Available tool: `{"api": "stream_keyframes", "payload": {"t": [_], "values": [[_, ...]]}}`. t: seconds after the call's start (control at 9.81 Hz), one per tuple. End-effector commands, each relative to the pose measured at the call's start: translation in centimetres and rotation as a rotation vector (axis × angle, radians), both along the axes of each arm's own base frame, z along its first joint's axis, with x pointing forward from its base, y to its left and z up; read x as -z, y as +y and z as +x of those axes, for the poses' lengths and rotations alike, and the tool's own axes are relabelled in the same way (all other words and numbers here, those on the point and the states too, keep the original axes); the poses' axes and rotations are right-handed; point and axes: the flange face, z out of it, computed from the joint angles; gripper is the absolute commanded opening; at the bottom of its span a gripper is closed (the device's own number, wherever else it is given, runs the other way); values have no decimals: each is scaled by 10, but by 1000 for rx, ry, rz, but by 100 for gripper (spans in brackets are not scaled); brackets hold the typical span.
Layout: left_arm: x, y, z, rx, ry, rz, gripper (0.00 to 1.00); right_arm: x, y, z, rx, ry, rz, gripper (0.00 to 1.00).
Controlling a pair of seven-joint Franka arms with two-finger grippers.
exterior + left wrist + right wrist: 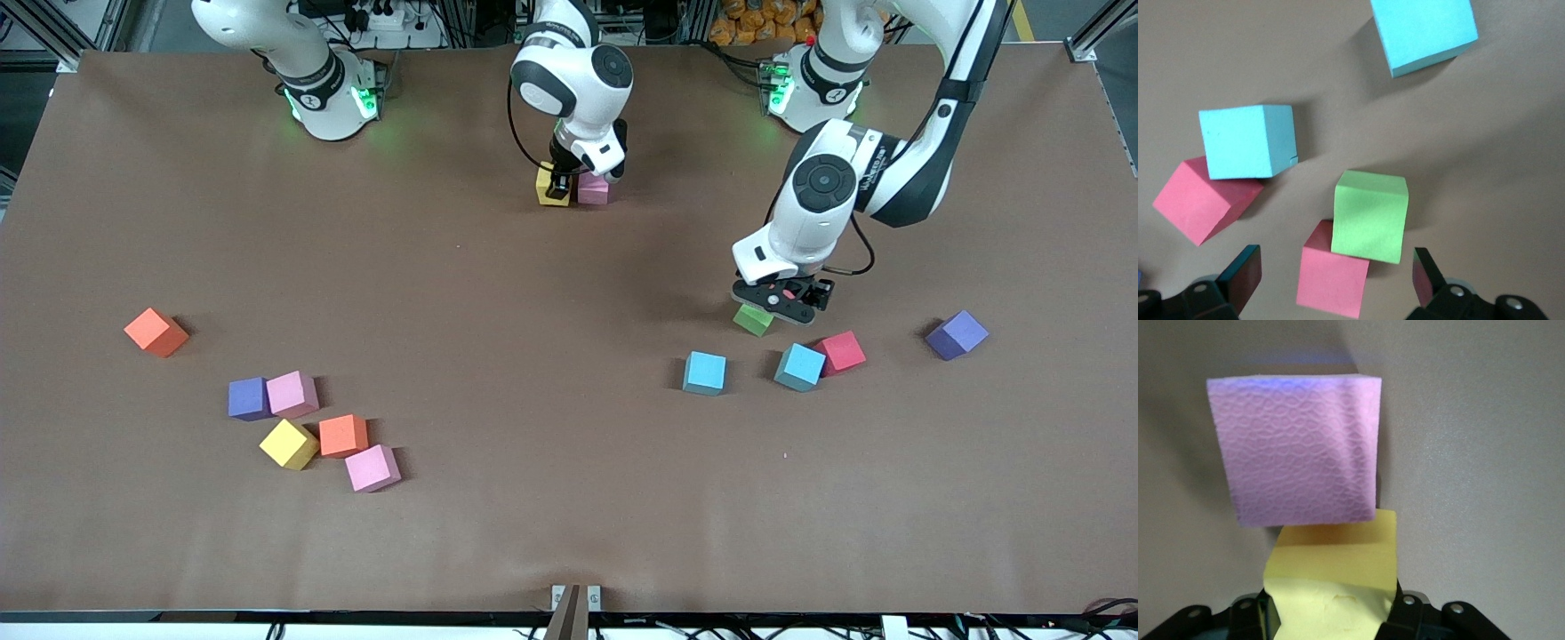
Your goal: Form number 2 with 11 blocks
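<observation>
Right hand (558, 188) grips yellow block (1338, 587); left hand (780, 307) open over green block (1371, 215)

Brown counter (551, 293), matte cover, w/ two purple cubes on it: one purple cube (248, 398) toward the right arm's end, the other purple cube (957, 334) toward the left arm's end, by itself & well apart from the first. Small metal bracket (575, 597) at the counter edge nearest the front cam, approx mid-width. Past the counter's top edge: cables, a power strip (380, 18) & a pile of orange items (762, 20), too small to identify.
</observation>
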Motion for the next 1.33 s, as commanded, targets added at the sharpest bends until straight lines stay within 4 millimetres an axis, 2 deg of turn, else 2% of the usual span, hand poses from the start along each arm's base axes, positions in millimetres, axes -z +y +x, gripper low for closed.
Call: {"api": "stream_keyframes", "payload": {"t": [0.0,1.22], "values": [[15,-4,3,42,-15,1,100,3,12,-2,18,-25,-13,0],[46,-3,-7,58,-2,-5,100,26,23,-21,35,-47,-31,0]]}}
